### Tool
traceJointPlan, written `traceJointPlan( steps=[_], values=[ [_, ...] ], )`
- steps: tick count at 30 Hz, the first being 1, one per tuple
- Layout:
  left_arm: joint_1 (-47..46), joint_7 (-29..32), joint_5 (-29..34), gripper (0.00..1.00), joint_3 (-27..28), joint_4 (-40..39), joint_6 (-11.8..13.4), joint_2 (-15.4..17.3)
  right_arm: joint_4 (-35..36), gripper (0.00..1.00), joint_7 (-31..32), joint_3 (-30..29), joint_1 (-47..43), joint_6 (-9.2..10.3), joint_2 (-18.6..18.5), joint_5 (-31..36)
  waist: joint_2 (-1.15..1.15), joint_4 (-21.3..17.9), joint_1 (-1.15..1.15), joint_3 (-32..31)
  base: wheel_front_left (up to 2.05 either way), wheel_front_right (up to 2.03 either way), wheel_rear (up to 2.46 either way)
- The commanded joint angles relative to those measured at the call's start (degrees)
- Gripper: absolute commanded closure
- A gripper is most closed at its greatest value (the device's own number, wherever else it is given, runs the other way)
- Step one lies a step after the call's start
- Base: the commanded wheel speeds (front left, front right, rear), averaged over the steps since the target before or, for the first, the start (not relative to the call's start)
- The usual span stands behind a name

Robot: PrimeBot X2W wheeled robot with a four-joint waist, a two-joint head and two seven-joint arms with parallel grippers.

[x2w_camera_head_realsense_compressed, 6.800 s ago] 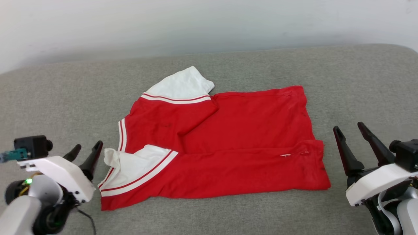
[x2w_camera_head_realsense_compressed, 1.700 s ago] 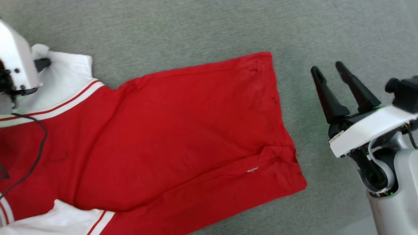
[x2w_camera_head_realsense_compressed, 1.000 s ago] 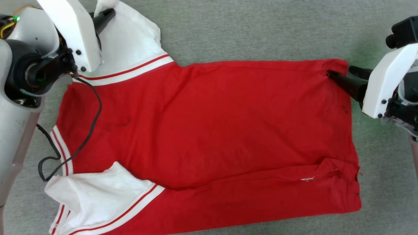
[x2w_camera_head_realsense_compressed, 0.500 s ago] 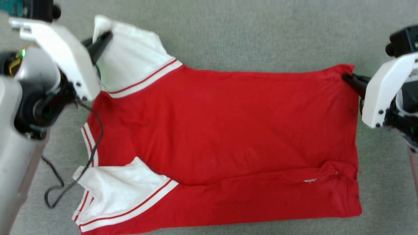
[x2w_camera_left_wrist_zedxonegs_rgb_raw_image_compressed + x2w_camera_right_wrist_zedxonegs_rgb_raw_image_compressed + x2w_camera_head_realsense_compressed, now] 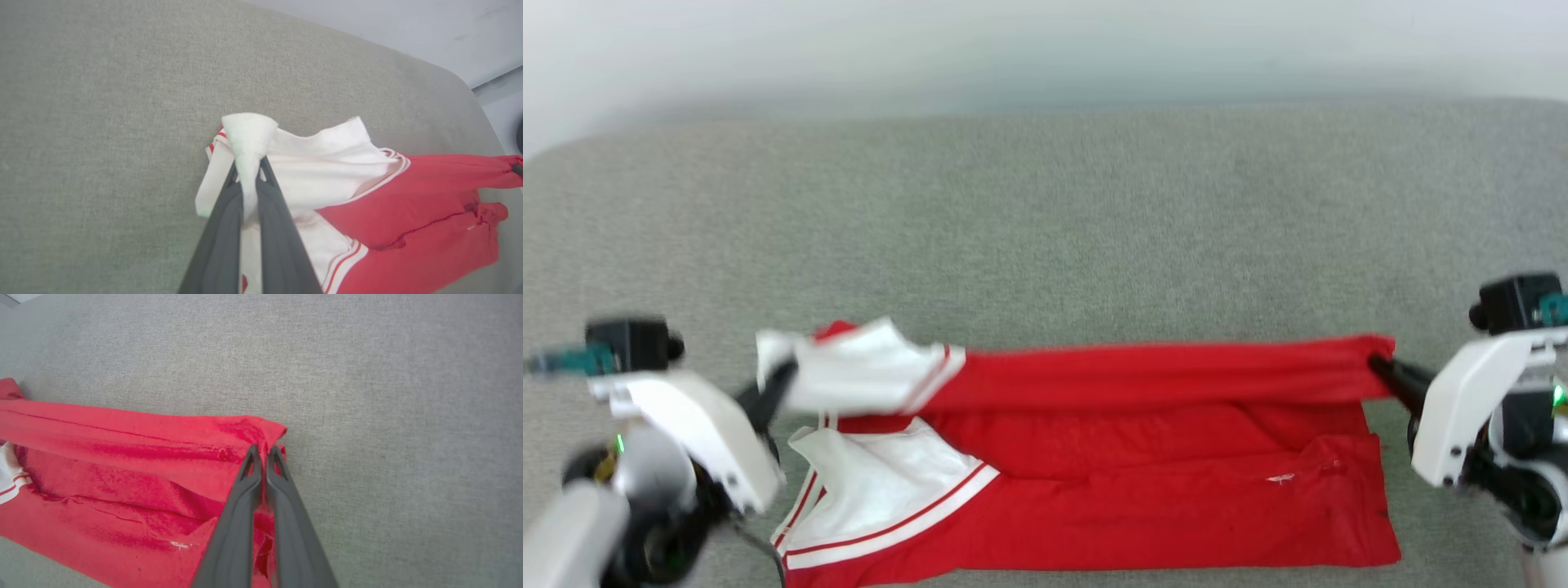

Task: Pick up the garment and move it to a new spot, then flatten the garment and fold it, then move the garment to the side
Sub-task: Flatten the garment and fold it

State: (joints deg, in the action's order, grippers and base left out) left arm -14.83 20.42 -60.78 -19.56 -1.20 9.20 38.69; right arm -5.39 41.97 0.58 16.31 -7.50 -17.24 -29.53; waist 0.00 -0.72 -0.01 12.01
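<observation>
Though blur softens the head view, the garment [image 5: 1135, 490] reads as one red shirt with two white sleeves: the raised sleeve [image 5: 866, 380] and the lower sleeve [image 5: 882, 482]. Its far edge is lifted and stretched between my two pairs of jaws, while its near half lies on the grey padded surface [image 5: 1045, 229]. Its near left corner is cut off by the picture's bottom edge. My left jaws are closed on the raised sleeve's tip, which the left wrist view shows sharply. My right jaws are closed on the red hem corner [image 5: 261, 433], clearest from the right wrist; how many layers they pinch I cannot tell. One pale wall [image 5: 1045, 49] stands beyond.
</observation>
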Motion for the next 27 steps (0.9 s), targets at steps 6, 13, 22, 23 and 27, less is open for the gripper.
traceJointPlan(
  steps=[6, 13, 22, 23, 27],
  values=[
    [11.51, -3.23, -2.41, 1.0, -0.79, 0.16, 1.69, -3.26, -1.26, 1.0, -3.98, -2.75, -7.95, 0.02, 2.31, -0.66, 0.0, 0.72, 0.01, -3.57, 0.0, 0.0, 0.0],
    [15.41, -8.56, -3.15, 0.0, -1.26, 4.55, 1.15, -8.58, -4.4, 0.0, -10.0, -2.4, -15.04, 0.02, 4.27, -1.56, 0.0, 0.45, 0.01, -4.62, 0.0, 0.0, 0.0],
    [13.86, -19.93, 3.36, 0.0, 0.05, 3.73, 1.53, -10.37, 1.44, 0.0, -15.54, -2.79, -19.09, 0.02, 3.13, -1.75, 0.0, -0.47, 0.01, -6.36, 0.0, 0.0, 0.0],
    [13.53, -20.73, 4.24, 0.0, -0.2, 3.05, 1.86, -10.27, 2.62, 0.0, -15.25, -3.25, -19.23, 0.02, 3.04, -1.66, 0.0, -0.55, 0.01, -6.5, 0.0, 0.0, 0.0],
    [12.16, -24.73, 8.95, 0.0, -0.82, 0.48, 3.25, -10.19, 6.12, 0.0, -11.7, -5.86, -19.09, 0.02, 2.44, -1.61, 0.0, -0.87, 0.01, -7.4, 0.0, 0.0, 0.0]
  ],
)
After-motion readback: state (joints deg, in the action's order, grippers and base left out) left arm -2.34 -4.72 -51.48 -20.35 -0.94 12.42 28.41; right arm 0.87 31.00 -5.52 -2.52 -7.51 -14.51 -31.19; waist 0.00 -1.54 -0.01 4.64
